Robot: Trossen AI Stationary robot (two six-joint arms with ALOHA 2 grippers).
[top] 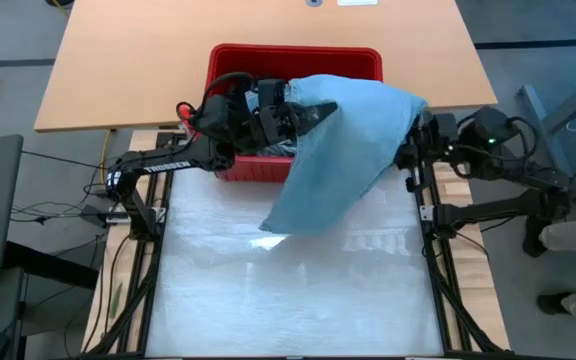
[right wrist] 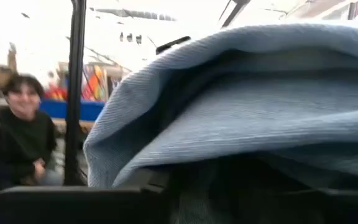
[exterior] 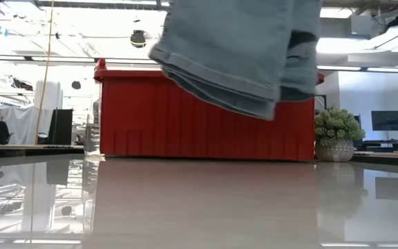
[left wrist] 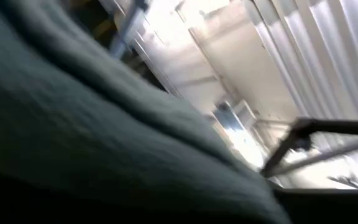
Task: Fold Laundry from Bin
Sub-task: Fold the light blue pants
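Light blue garment (top: 343, 150) lifted out of the red bin (top: 298, 60), hanging over the bin's near edge toward the table (top: 298, 290).

The left gripper (top: 318, 110) is clenched on the garment's upper edge above the bin; the right gripper (top: 415, 135) sits at the bin's right-hand corner under the cloth, and whether it is pinching the fabric I cannot tell; to do this well, I judge both arms should raise the cloth until its lower hem clears the bin rim, then draw it out over the table and spread the corners apart so it lands flat, not bunched; inside the bin, a little grey cloth (top: 278, 148) shows beneath the left arm, the rest hidden; a small potted plant (exterior: 335, 135) stands just beside the bin.
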